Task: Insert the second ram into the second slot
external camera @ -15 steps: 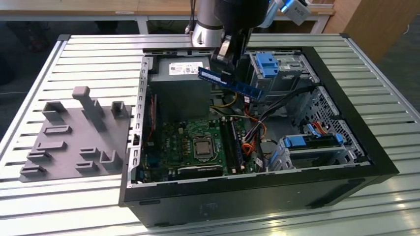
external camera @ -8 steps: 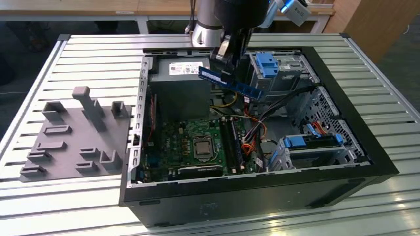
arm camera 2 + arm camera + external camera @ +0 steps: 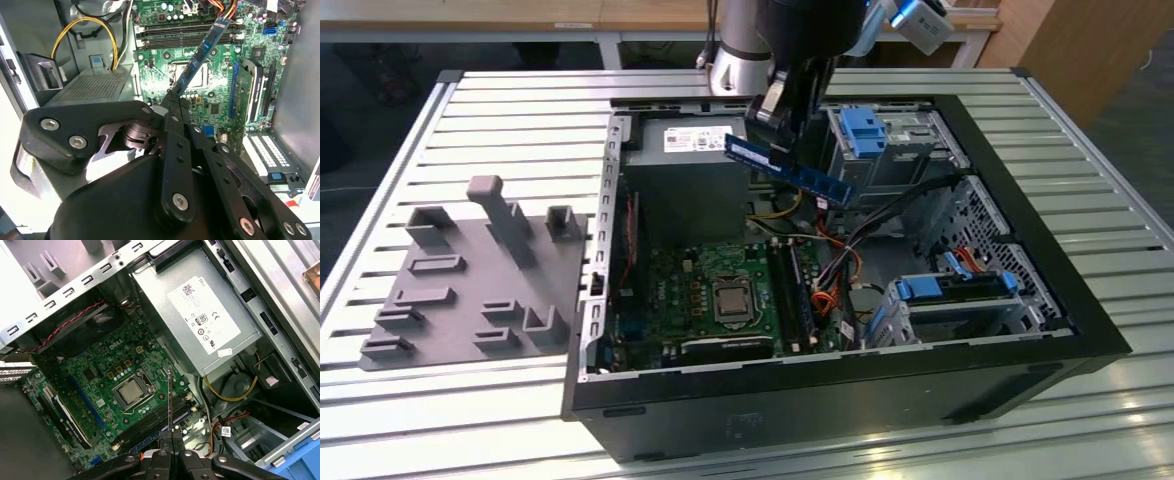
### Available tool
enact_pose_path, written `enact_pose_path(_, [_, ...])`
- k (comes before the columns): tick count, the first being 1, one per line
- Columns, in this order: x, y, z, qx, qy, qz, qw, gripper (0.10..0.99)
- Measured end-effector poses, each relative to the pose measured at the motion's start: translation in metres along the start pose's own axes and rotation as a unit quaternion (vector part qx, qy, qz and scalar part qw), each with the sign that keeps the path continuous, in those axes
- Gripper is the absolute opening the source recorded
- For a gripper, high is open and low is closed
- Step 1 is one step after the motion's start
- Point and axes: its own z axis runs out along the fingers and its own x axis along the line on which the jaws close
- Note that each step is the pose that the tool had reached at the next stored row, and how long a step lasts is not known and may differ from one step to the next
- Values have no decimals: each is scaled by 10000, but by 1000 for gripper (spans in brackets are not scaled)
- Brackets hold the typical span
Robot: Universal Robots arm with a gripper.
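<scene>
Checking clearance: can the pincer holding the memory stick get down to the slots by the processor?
Probably yes. The case is open; the pincer, shut on the memory stick, hangs over the board with nothing between it and the slots. Cables lie beside them, not across.

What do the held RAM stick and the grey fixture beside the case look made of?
The second ram: blue circuit board, likely fibreglass laminate, matte, with a pale label. The grey fixture: probably moulded or printed plastic, uniformly matte grey.
</scene>
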Motion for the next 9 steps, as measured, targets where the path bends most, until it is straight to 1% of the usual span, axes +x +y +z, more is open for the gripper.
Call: enact_pose_path(9, [0, 0, 0, 3, -5, 187, 9998, 114])
